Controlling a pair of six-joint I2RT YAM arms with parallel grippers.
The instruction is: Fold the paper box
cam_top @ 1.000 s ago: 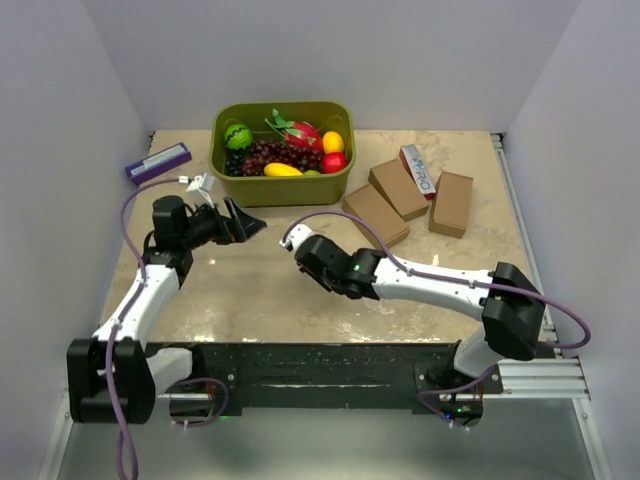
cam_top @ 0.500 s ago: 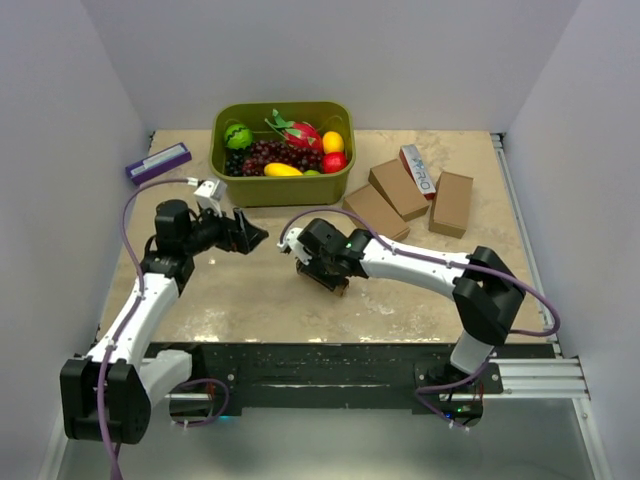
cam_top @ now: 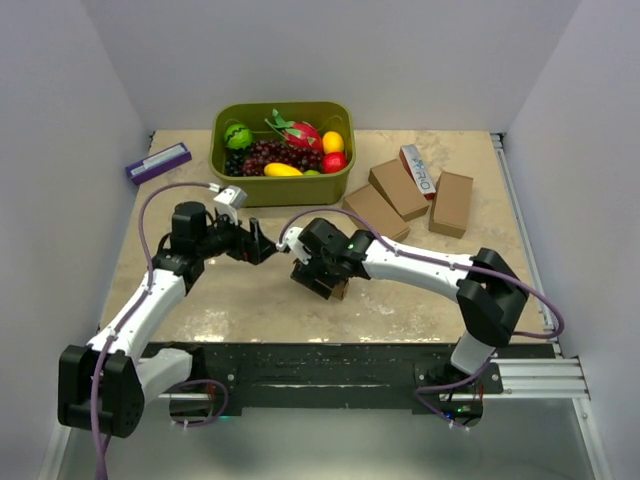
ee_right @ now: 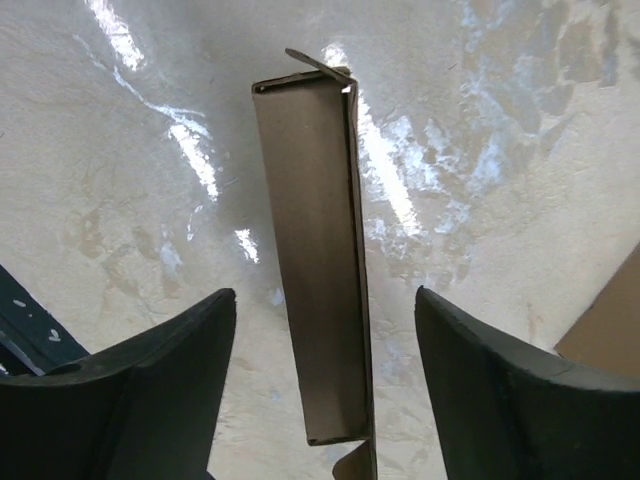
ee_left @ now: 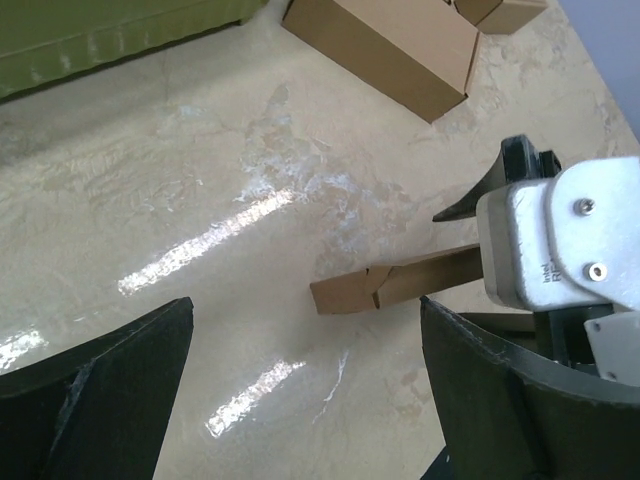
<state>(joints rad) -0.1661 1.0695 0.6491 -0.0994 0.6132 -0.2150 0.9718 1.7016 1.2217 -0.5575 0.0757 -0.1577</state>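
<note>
Lying under right claw (ee_right: 325, 293): paper box (ee_right: 310, 200)

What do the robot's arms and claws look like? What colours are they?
Both are white tubes with chunky black joints. A purple cable loops along the left arm and another along the right arm. The left claw and right claw have wide black fingers. A silver block with two screws sits by the right claw.

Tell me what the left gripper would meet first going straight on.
Probably the end of the paper box, which sits between the right gripper's spread fingers. Depth is unclear, so the left gripper could touch the table first.
</note>
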